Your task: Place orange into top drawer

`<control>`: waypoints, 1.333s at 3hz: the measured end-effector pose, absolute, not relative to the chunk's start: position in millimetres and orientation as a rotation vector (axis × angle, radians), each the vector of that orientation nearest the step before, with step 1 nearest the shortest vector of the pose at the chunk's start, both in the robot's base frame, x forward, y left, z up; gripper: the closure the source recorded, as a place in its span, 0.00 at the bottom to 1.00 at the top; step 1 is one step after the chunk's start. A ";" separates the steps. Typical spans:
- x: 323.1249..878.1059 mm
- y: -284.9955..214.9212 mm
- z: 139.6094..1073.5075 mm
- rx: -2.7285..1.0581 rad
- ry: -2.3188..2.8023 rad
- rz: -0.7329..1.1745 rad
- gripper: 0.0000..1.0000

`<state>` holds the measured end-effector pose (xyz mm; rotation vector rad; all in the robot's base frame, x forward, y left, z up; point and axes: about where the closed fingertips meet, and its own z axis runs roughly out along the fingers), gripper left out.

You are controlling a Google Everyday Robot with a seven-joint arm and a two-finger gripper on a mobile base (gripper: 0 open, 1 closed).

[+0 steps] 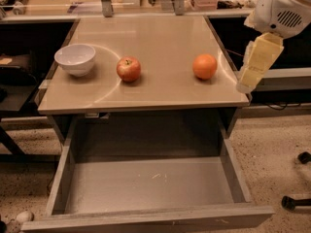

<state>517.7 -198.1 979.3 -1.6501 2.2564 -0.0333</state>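
The orange sits on the right side of the beige tabletop, near its right edge. The top drawer is pulled wide open below the table's front edge, with a bare grey floor with faint white scuffs. My gripper hangs from the white arm at the right edge of the table. It is to the right of the orange, a little above it and apart from it, and holds nothing.
A red-yellow apple lies mid-table and a white bowl stands at the left. Metal posts and clutter line the back edge. Dark shelving flanks the table. Chair casters sit on the speckled floor at the right.
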 end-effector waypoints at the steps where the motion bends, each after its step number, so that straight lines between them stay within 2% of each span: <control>1: 556.3 -189.2 976.7 -1.632 2.256 -0.045 0.00; 2: 556.3 -189.2 976.7 -1.632 2.256 -0.045 0.00; 4: 605.4 -173.8 963.7 -1.667 2.239 -0.151 0.00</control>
